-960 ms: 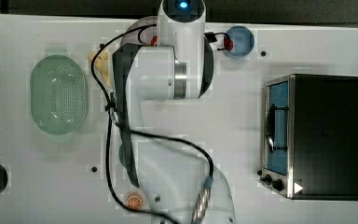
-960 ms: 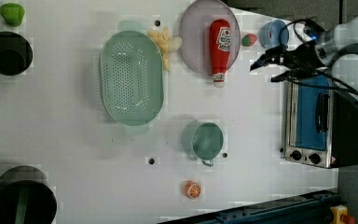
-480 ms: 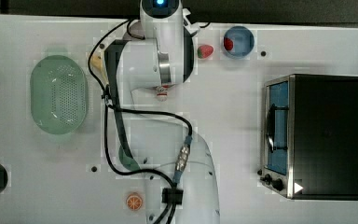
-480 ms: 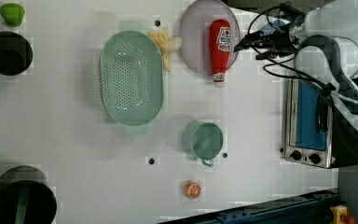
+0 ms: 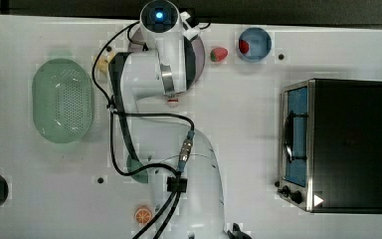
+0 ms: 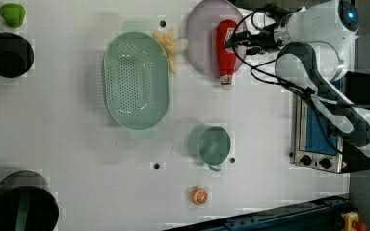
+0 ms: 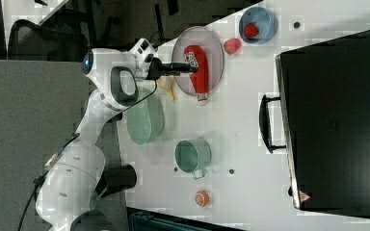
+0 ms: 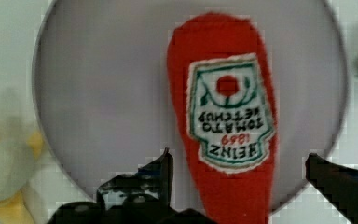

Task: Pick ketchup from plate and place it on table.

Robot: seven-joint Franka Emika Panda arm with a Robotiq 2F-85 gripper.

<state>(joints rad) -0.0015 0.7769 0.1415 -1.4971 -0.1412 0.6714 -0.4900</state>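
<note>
Ketchup [image 6: 226, 47] on plate [image 6: 201, 41]

Green perforated basket [image 6: 136, 79] at left view's centre-left. Green mug [image 6: 213, 145] right of it, nearer. Orange half [image 6: 199, 196] near edge. Toaster oven [image 5: 335, 145] at top view's right. Blue bowl [image 5: 254, 44], strawberry [image 5: 219, 54] just beside.

Arm hides most of plate [image 5: 199, 59] in top view; ketchup's [image 8: 223, 130] cap end cropped in wrist view.

The ketchup [image 8: 228, 135] lies on the plate [image 8: 107, 93], between the open fingers [image 8: 161, 175] of the gripper [image 8: 237, 172] above it.
</note>
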